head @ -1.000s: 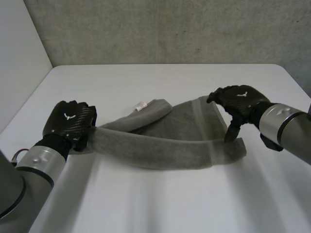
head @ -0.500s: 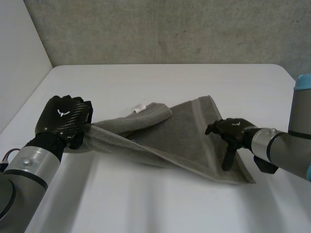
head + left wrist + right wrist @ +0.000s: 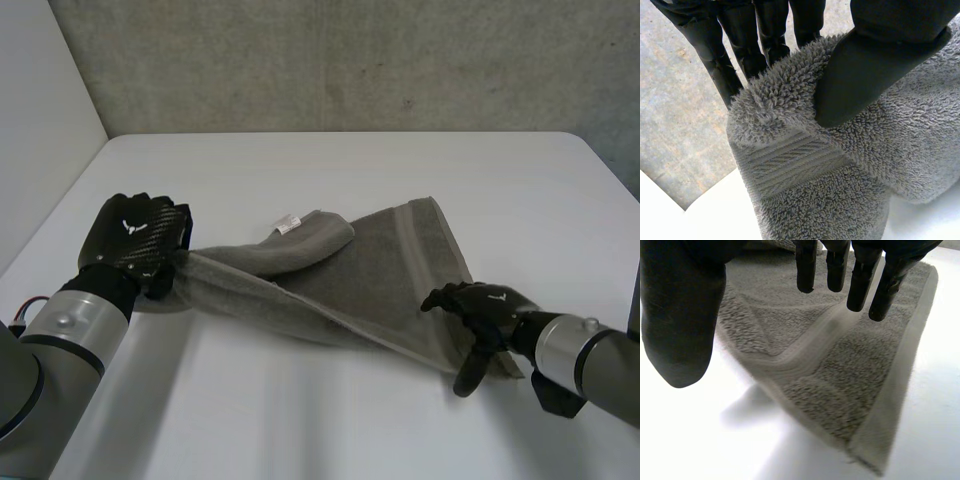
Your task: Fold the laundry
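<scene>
A big white table (image 3: 330, 170) with round corners takes up the near part of the room. Its top is smooth and bright, with soft light on it. Behind the table stands a rough grey wall (image 3: 350, 60) with little spots and marks, like concrete. On the left is a plain white side wall (image 3: 40, 110), though it may be a board, as little of it shows.
</scene>
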Action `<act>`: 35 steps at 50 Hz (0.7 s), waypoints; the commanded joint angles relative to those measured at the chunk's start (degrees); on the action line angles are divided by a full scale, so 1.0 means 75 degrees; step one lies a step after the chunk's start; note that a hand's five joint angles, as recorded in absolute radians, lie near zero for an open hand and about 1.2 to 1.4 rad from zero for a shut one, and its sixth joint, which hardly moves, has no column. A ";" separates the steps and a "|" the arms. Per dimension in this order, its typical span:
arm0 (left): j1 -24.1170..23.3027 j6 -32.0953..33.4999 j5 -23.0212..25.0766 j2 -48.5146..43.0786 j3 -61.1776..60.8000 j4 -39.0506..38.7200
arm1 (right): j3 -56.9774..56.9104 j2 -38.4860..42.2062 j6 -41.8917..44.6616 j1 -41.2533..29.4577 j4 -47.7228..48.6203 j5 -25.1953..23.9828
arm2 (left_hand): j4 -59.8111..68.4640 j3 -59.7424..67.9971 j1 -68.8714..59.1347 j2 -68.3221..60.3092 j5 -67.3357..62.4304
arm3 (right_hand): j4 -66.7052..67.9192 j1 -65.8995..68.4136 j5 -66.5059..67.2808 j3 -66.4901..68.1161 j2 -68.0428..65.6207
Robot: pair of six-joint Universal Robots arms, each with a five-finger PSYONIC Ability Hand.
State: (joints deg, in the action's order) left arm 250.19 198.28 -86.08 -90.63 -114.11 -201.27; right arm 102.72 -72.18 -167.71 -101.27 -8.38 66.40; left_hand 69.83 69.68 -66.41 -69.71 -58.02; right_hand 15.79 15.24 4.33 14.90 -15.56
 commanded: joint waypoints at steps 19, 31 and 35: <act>0.0005 0.0012 -0.0008 -0.0629 0.1896 -0.0175 | -0.2708 0.0380 -0.0304 -0.0372 0.1587 0.1201 | 0.1356 0.1376 -0.1813 -0.1373 -0.1597 | 0.8561 0.8635 0.8756 0.8680 -0.8592; -0.0007 -0.0270 -0.0418 -0.1299 0.6133 -0.0538 | -0.5400 -0.0629 -0.0129 -0.1052 0.2724 0.1729 | 0.1356 0.1376 -0.1813 -0.1373 -0.1597 | 0.8561 0.8635 0.8756 0.8680 -0.8592; 0.0005 -0.0492 -0.0617 -0.1311 0.5842 -0.0738 | -0.5085 -0.0630 0.0199 -0.1111 0.2187 0.1695 | 0.1356 0.1376 -0.1813 -0.1373 -0.1597 | 0.8561 0.8635 0.8756 0.8680 -0.8592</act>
State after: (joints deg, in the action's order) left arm 250.14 196.49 -88.81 -100.29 -70.69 -204.68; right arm 61.83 -76.15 -169.22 -108.30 10.90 79.27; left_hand 69.83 69.69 -66.41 -69.71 -58.02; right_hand 76.65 76.55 67.11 76.63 -76.77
